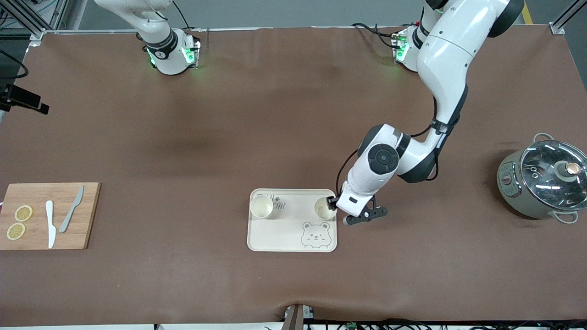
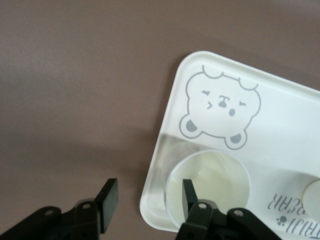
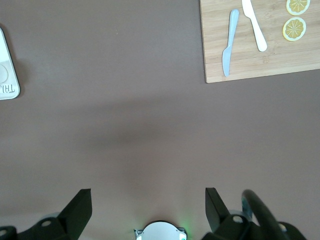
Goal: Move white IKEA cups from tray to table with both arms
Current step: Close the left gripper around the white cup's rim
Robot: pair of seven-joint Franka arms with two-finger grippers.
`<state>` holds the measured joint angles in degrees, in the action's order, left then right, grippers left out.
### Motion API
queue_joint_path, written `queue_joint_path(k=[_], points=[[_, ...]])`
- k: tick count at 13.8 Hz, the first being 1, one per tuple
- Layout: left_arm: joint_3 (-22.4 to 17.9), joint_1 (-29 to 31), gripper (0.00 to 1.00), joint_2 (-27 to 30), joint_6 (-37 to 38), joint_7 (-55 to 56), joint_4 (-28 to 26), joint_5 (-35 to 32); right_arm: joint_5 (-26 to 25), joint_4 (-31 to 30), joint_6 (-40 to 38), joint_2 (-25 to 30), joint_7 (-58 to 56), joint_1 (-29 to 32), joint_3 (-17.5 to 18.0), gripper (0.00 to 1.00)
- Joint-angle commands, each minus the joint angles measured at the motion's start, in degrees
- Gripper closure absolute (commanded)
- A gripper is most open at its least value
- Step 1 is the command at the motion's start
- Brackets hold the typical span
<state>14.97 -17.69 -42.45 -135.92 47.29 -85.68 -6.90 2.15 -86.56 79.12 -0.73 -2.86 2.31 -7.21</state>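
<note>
Cream-white, 2 smooth tapered cups (image 1: 262, 207) (image 1: 324, 209) stand in the bear-printed tray's (image 1: 275, 240) corners, left gripper's (image 2: 146, 199) fingers straddling one rim, right gripper (image 3: 148, 205) waiting, fingers apart.

hidden: tray lettering (image 1: 274, 202) partly behind cup (image 1: 261, 207) | cut off: pot (image 1: 543, 183)

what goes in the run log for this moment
left hand straddling cup wall on tray | right hand open, waiting

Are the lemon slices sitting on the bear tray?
No, both lemon slices lie on the wooden cutting board at the right arm's end, while the bear tray holds two cups.
</note>
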Motion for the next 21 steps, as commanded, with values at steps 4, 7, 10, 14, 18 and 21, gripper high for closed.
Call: queue_joint_path(k=[4,7,10,14,18,21], points=[[-0.12,-1.73,0.67,-2.37,-0.66,1.13,1.13,-0.92,1.11,-0.1,-0.19,0.38,0.22,1.39,0.79,0.0],[-0.12,-1.82,0.81,-3.6,-4.08,1.14,1.04,-0.92,1.11,-0.1,-0.28,0.38,0.22,1.38,0.79,0.0],[-0.12,-2.08,1.0,-3.61,-4.17,0.96,1.22,-1.01,1.11,-0.1,-0.28,0.38,0.22,1.38,0.79,0.0],[-0.56,-2.87,1.0,-2.12,-4.17,0.96,3.15,-1.89,1.11,-0.1,-0.28,0.38,0.22,1.39,0.79,0.0],[-0.74,-2.17,1.0,1.3,-3.65,0.96,3.07,-2.76,1.11,-0.1,-0.37,0.29,0.22,1.38,0.79,0.0],[-1.09,-1.73,1.0,5.96,0.46,1.05,2.45,-2.68,1.19,0.25,-0.1,0.21,0.22,1.47,0.79,0.0]])
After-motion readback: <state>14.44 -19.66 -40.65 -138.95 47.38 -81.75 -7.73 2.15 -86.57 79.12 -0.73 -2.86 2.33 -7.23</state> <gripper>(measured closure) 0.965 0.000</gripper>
